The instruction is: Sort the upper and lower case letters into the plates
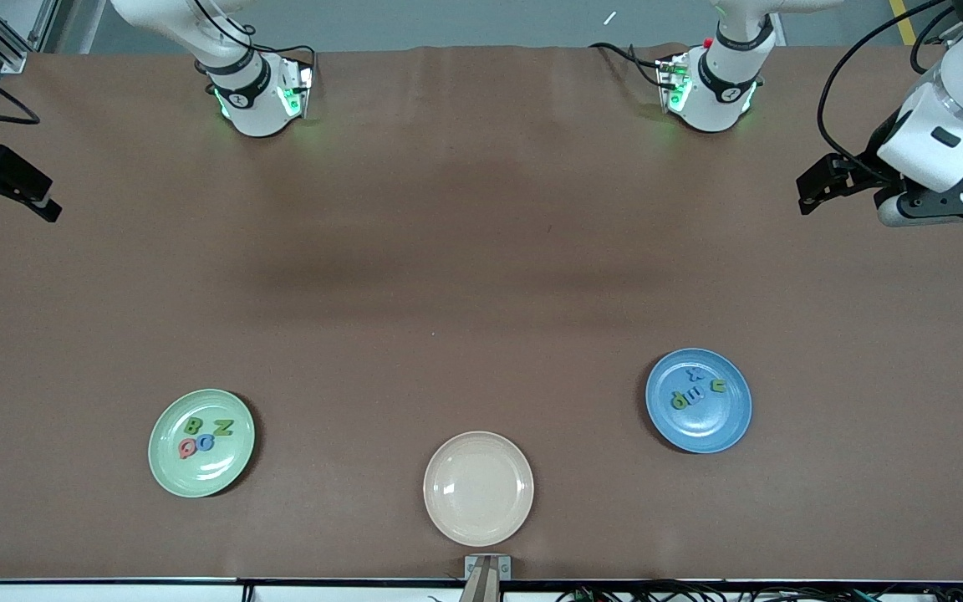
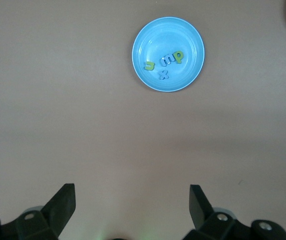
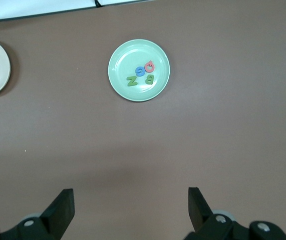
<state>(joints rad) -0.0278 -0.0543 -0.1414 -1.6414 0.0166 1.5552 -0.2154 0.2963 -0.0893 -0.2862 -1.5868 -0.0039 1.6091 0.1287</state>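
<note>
Brown table, three plates near my front camera, both arms parked high at the table's ends.

Across the front view: right gripper [image 1: 34, 201], fingers spread and empty; pale green plate [image 1: 201, 443] holding capital letters [image 1: 206, 435] B, Z, Q and one more; bare cream plate [image 1: 478, 487]; blue plate [image 1: 698, 400] holding lowercase letters [image 1: 696, 390] u, m, p, x; left gripper [image 1: 820, 186], also spread and empty. I judge the letters light, soft foam, best pinched across a stroke; sorting looks complete.

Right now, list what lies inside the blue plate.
The blue plate holds four lowercase letters: a green u, a blue m, a green p and a blue x. Nothing covers them.
</note>
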